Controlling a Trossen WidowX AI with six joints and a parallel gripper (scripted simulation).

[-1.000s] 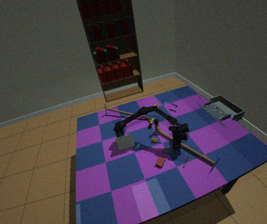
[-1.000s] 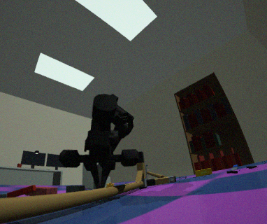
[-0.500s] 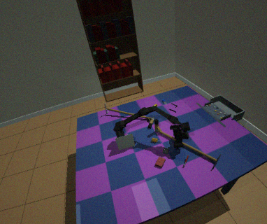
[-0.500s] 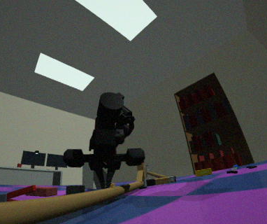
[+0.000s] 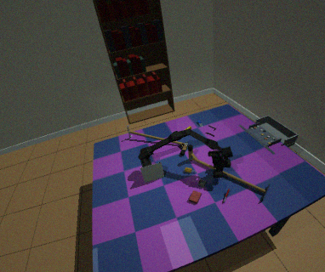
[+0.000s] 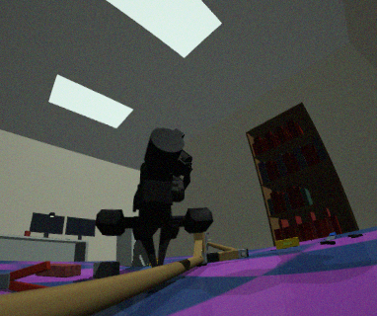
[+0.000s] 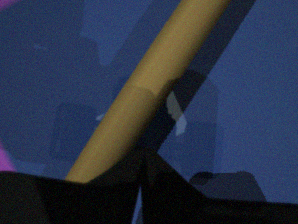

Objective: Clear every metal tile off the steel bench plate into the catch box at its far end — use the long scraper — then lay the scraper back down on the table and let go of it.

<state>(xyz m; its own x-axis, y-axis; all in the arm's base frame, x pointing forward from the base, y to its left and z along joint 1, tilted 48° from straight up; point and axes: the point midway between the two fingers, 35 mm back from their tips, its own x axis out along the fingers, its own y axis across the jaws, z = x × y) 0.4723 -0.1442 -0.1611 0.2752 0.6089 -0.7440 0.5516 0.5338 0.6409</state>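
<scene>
A long wooden-handled tool [image 5: 242,182] [image 6: 102,292] [image 7: 155,70] lies across the table, with a dark crosspiece [image 5: 265,193] at its right end in the top view. My gripper [image 5: 217,173] [image 6: 156,264] [image 7: 144,153] is shut and empty, its tips low at the handle's side; whether they touch it I cannot tell. A second wooden-handled tool [image 5: 149,136] lies behind the arm. Which one is the long scraper is not certain. The steel bench plate [image 5: 253,133] is at the far right, with several small tiles on it. The catch box [image 5: 289,141] adjoins its far end.
A red block [image 5: 195,197] [image 6: 62,270], a red-handled item [image 5: 225,195] [image 6: 30,269] and a dark block [image 5: 202,183] [image 6: 106,269] lie near the handle. A yellow block [image 5: 188,170] [image 6: 287,242] lies nearer the arm's base. Small dark pieces [image 5: 210,134] lie towards the back.
</scene>
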